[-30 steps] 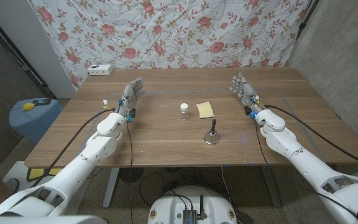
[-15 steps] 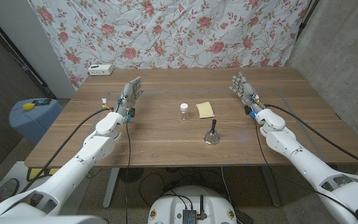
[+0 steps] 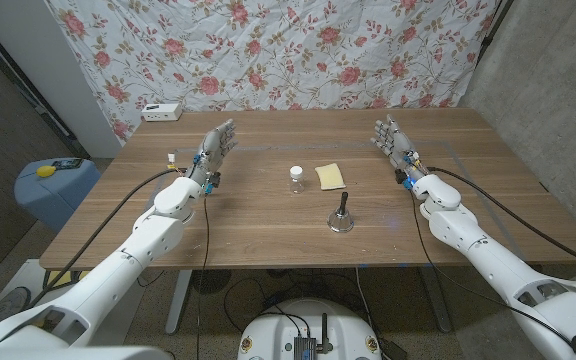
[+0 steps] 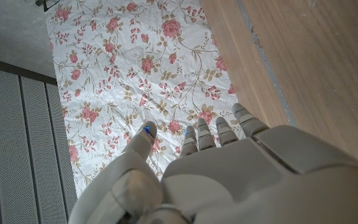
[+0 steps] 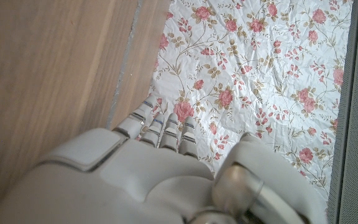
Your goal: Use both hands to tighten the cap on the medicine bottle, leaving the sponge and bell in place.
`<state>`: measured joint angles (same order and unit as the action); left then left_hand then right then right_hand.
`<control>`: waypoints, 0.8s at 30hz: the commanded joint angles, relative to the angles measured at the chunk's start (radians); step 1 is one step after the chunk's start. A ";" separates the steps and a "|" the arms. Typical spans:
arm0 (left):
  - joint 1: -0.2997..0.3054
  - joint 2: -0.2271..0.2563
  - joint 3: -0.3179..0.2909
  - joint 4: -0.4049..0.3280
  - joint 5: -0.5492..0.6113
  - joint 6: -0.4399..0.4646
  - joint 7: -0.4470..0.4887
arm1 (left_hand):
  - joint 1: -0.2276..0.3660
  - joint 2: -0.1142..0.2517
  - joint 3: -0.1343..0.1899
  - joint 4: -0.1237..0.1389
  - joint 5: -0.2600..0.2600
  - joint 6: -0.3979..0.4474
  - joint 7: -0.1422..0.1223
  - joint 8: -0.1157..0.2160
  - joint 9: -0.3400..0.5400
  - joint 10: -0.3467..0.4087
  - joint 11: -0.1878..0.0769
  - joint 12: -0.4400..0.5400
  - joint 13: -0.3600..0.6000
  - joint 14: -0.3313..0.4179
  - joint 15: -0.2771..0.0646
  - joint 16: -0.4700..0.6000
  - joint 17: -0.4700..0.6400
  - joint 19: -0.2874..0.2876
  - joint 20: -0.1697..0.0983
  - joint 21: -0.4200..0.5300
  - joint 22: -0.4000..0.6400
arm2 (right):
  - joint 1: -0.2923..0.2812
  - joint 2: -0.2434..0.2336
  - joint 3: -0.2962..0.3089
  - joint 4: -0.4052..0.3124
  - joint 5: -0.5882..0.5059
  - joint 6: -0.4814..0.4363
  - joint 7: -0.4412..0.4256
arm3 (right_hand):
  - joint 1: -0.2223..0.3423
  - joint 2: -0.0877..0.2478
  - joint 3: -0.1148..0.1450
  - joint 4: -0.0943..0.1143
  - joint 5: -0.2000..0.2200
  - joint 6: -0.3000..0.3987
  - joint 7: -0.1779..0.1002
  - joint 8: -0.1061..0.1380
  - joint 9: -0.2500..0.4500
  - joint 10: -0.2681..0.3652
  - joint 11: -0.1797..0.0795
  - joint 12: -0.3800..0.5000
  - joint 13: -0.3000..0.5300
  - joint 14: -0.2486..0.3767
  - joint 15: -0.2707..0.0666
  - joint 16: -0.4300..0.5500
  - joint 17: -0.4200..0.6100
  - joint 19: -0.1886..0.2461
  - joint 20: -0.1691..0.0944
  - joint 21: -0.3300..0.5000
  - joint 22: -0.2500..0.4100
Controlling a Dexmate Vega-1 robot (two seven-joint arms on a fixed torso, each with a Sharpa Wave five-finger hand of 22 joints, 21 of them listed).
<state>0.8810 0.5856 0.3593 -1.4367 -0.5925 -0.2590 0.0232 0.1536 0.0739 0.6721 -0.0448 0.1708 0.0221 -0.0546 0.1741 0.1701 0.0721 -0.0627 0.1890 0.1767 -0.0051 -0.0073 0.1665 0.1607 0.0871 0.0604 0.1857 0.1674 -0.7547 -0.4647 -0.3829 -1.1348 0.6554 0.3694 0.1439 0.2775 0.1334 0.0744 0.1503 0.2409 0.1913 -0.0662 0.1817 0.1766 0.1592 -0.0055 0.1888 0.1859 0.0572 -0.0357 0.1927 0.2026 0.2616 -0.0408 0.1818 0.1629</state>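
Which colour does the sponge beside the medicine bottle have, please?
The sponge is pale yellow; this shows best in the head view.

Between the two robot hands, the medicine bottle (image 3: pixel 295 179) is too small to tell whether its cap sits tight. The small white-and-yellow item (image 3: pixel 171 158) just outside the left robot hand (image 3: pixel 213 152) is a cable connector on the robot's wrist. Both wrist views cut off the robot hands' lower parts.
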 commanded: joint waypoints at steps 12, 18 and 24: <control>-0.023 0.041 0.044 -0.010 0.000 0.020 -0.131 | 0.115 -0.088 -0.009 -0.130 0.010 -0.019 -0.020 0.020 0.004 0.015 -0.038 0.016 0.005 0.044 -0.027 0.018 0.005 0.001 0.022 0.003 0.003 | -0.014 -0.008 0.010 -0.006 -0.002 0.029 -0.002 | 0.027 -0.046 -0.008 -0.041 0.013 -0.002 -0.002 0.004 0.002 0.006 -0.009 0.005 0.002 0.006 -0.025 0.001 -0.009 0.010 -0.069 0.004 0.002; -0.032 0.054 0.062 -0.020 0.018 0.041 -0.146 | 0.140 -0.102 -0.012 -0.138 0.012 -0.026 -0.030 0.018 0.005 0.019 -0.039 0.016 0.005 0.046 -0.033 0.015 0.005 0.013 0.029 0.006 0.003 | -0.010 0.000 0.009 0.006 -0.007 0.039 -0.009 | 0.035 -0.065 -0.015 -0.052 0.016 -0.008 -0.002 0.002 0.002 0.003 -0.012 0.005 0.002 0.007 -0.026 0.000 -0.011 0.011 -0.069 0.004 0.002; -0.049 0.053 0.079 -0.012 0.042 0.038 -0.157 | 0.191 -0.125 -0.015 -0.143 0.017 -0.049 -0.075 0.014 0.005 0.021 -0.039 0.016 0.006 0.049 -0.046 0.012 0.005 0.012 0.034 0.003 0.003 | -0.012 0.000 0.011 0.003 -0.007 0.038 -0.015 | 0.040 -0.076 -0.019 -0.059 0.019 -0.014 -0.001 0.001 0.002 0.000 -0.011 0.004 0.002 0.007 -0.026 -0.001 -0.012 0.012 -0.069 0.004 0.002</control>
<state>0.8539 0.6269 0.4095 -1.4468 -0.5878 -0.2659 -0.0711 0.3188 -0.0430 0.6590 -0.1811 0.1825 -0.0165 -0.1065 0.1888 0.1699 0.0833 -0.0983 0.2006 0.1796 0.0308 -0.0358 0.1743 0.1606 0.0944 0.0857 0.1857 0.1676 -0.7669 -0.4714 -0.3749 -1.1411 0.6535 0.4014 0.1394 0.3141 0.0673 0.0559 0.0982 0.2554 0.1834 -0.0663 0.1817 0.1768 0.1645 -0.0109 0.1888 0.1860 0.0571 -0.0357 0.1927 0.1906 0.2615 -0.0408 0.1818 0.1630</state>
